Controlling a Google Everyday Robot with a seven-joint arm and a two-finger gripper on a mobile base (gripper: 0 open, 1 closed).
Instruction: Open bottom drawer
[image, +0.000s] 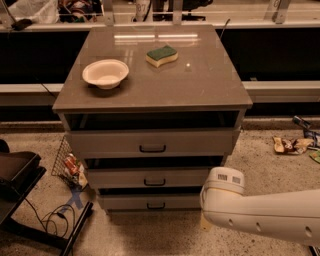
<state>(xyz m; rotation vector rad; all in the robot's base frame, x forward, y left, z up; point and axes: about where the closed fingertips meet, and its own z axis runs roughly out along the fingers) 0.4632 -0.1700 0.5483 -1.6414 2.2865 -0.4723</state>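
Observation:
The bottom drawer (150, 202) is the lowest of three grey drawer fronts in the grey cabinet (150, 90), and its small black bar handle (155, 205) faces me. A dark gap shows above its front. My white arm (250, 210) reaches in from the lower right, and its rounded joint (223, 182) sits just right of the bottom drawer. My gripper is mostly hidden behind the arm, so I can see only a fingertip.
The middle drawer (150, 178) and top drawer (150, 143) sit above. A white bowl (105, 73) and a green-yellow sponge (161, 55) lie on the cabinet top. A black stand with cables (30, 200) and a wire basket (67, 162) are on the left. Litter (290, 145) lies on the floor to the right.

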